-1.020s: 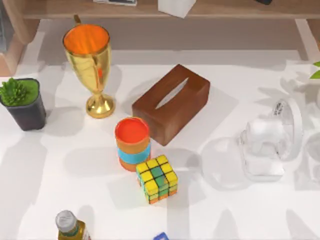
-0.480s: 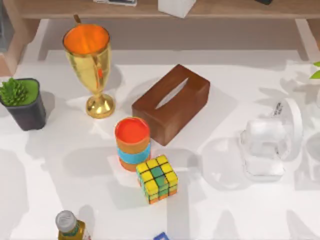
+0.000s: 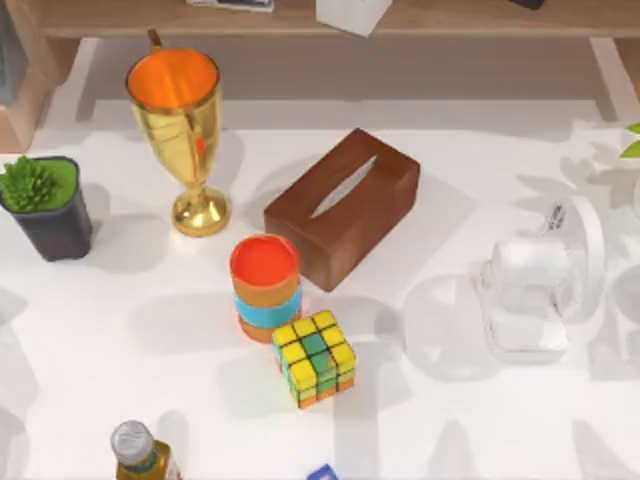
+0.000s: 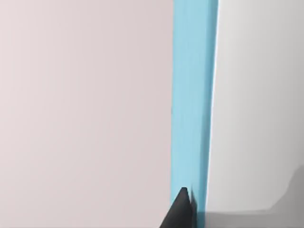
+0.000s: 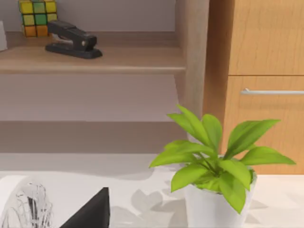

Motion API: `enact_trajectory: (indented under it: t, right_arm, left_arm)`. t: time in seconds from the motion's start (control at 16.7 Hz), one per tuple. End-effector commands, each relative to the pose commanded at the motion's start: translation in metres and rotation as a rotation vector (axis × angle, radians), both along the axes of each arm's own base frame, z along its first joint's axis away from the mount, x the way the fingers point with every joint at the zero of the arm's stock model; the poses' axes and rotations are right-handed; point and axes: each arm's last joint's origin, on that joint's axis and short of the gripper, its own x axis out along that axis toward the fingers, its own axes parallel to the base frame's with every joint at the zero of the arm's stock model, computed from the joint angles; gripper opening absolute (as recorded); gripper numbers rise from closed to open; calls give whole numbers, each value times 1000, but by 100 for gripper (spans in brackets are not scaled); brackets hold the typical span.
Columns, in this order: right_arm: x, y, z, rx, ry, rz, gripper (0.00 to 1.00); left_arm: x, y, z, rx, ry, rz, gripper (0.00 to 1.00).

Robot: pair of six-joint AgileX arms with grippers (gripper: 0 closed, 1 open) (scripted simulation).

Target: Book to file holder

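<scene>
Two AgileX arms at a white table (image 3: pixel 120 340), one task item, one destination, assorted clutter.

Item 1, task's thing: blue-edged book (image 4: pixel 192 95); seen close in the left wrist view as a long sky-blue band beside a broad pale pinkish face, judged to be its edge and cover; a small blue corner at the near edge of the table, about the middle, is probably the same book.

Item 2: left gripper (image 4: pixel 183 211); a dark tip lying right against the blue band, judged to be placed there to take the book by its thin edge; whether the claw is apart, together or clamped cannot be told.

Item 3: right gripper (image 5: pixel 90 211); a dark tip low over the table's right side, near the leafy green plant in a white pot (image 5: pixel 213 161); judged idle; claw state cannot be told.

Item 4, destination: file holder, not made out in any view; the white thing at the table's right is a desk fan.

Item 5, clutter, centre and left: gold trophy cup with orange bowl (image 3: pixel 185 130); brown wooden tissue box (image 3: pixel 345 205); orange-and-blue stacked cup (image 3: pixel 265 285) touching a coloured puzzle cube (image 3: pixel 315 357); small spiky plant in a dark pot (image 3: pixel 45 205); grey-capped bottle (image 3: pixel 140 450).

Orientation: the book's long axis runs along the blue band, straight away from the left gripper's tip; its heading across the table cannot be judged from the corner alone; a turn to upright is likely needed before slotting.
</scene>
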Motion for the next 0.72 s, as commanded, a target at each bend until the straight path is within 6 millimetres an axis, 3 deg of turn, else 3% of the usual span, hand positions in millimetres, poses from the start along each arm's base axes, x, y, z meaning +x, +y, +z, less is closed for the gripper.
enact_trajectory:
  t: [0.24, 0.48, 0.72]
  right_arm:
    - [0, 0, 0, 0, 0, 0, 100]
    - [0, 0, 0, 0, 0, 0, 100]
    - [0, 0, 0, 0, 0, 0, 100]
  left_arm:
    - [22, -28, -37, 148, 51, -268, 0]
    - [55, -57, -51, 280, 16, -481, 0]
    - [67, -63, -58, 311, 9, -532, 0]
